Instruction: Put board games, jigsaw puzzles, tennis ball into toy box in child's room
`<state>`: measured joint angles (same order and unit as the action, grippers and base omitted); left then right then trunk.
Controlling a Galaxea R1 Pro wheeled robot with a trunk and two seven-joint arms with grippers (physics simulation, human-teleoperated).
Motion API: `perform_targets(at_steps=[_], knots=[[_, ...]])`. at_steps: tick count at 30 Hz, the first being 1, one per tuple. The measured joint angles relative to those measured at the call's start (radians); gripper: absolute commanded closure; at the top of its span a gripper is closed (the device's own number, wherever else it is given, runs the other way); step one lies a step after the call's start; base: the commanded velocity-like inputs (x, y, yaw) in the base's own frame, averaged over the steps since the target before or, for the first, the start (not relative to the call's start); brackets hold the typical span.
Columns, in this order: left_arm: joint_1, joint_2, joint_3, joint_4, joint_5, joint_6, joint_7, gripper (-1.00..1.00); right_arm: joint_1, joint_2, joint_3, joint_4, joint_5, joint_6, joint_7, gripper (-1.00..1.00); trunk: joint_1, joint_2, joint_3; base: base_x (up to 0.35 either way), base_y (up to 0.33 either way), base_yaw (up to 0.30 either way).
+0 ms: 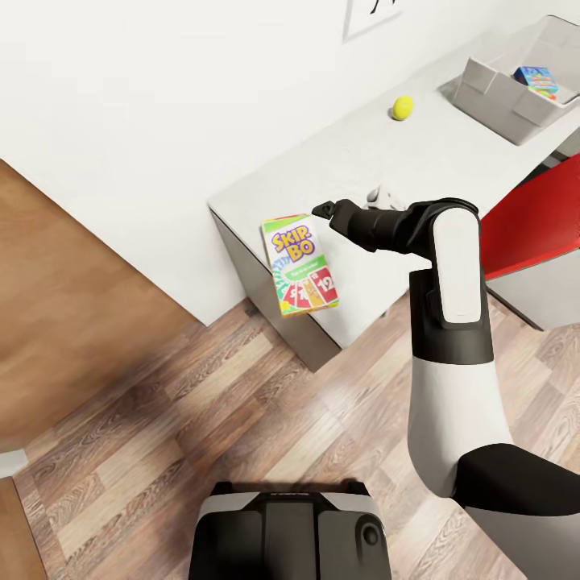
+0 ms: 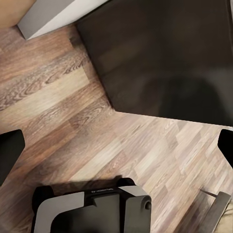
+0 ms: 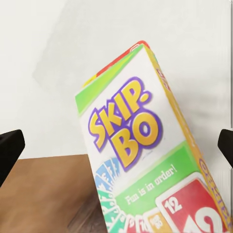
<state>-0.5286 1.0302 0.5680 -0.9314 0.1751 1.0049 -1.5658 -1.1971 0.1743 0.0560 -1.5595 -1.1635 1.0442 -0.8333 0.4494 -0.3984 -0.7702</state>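
A Skip-Bo board game box (image 1: 299, 264) lies at the grey table's (image 1: 354, 153) near corner, its lower end past the edge. My right gripper (image 1: 322, 210) reaches over the table just beside the box's top. In the right wrist view the box (image 3: 141, 160) stands tilted close ahead. The right gripper (image 3: 116, 145) is open, its dark fingertips (image 3: 9, 148) wide apart and off the box. The yellow tennis ball (image 1: 403, 107) rests farther back on the table. The pale toy box (image 1: 491, 97) at the far right holds a colourful box (image 1: 536, 78). My left gripper (image 2: 116, 145) is open over the floor.
A red chair (image 1: 532, 213) stands against the table on the right, behind my right arm. White wall runs along the table's far side. Wooden floor (image 1: 161, 435) and my base (image 1: 290, 532) lie below; a brown panel (image 1: 64, 306) is at left. A small pale object (image 1: 379, 195) shows behind my forearm.
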Motion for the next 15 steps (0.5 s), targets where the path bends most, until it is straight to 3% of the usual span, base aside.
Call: perform_targets(at_steps=[7,15], knots=[[0.000,-0.001,0.000,0.000,0.000,0.000,0.000,-1.00,0.000,0.000,0.000,0.000,0.000,0.000,0.000,-1.00,0.000,0.000,0.000,0.000,-0.132,0.000],[0.000,-0.005,0.000,0.000,0.000,0.000,0.000,-1.00,0.007,-0.008,0.001,0.007,0.001,0.000,0.003,-1.00,0.000,0.000,0.000,0.000,-0.021,0.000]])
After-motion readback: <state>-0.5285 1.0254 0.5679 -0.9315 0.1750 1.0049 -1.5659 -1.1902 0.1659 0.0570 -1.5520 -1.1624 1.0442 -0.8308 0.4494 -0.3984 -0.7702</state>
